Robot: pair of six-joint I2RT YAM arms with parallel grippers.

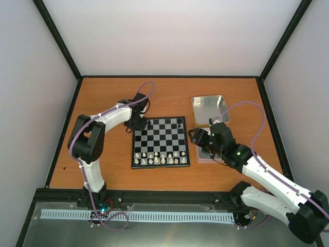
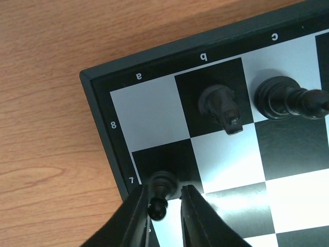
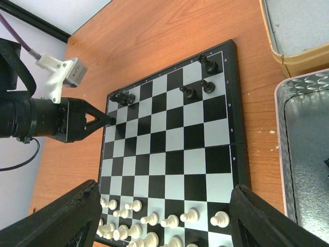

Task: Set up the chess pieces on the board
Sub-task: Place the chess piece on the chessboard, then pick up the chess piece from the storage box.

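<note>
The board point(image 1: 160, 140) lies mid-table. Six black chess pieces stand at its far corners point(image 1: 149, 123) point(image 1: 179, 122). My left gripper point(image 1: 138, 125) is at the far left corner. In the left wrist view its fingers point(image 2: 139, 211) stand slightly apart around a black pawn point(image 2: 158, 207) on square a7, with a gap on the right side. Two more black pieces stand on b8 point(image 2: 221, 105) and c8 point(image 2: 285, 98). My right gripper point(image 1: 194, 138) hovers by the board's right edge, wide open and empty point(image 3: 164, 188). Three black pieces point(image 3: 207, 86) stand at the far right corner.
White pieces point(image 1: 159, 157) fill the board's two near rows. An open silver tin point(image 1: 208, 108) lies right of the board at the back. A second tin point(image 3: 308, 144) lies beside the board under my right arm. Bare wood surrounds the board.
</note>
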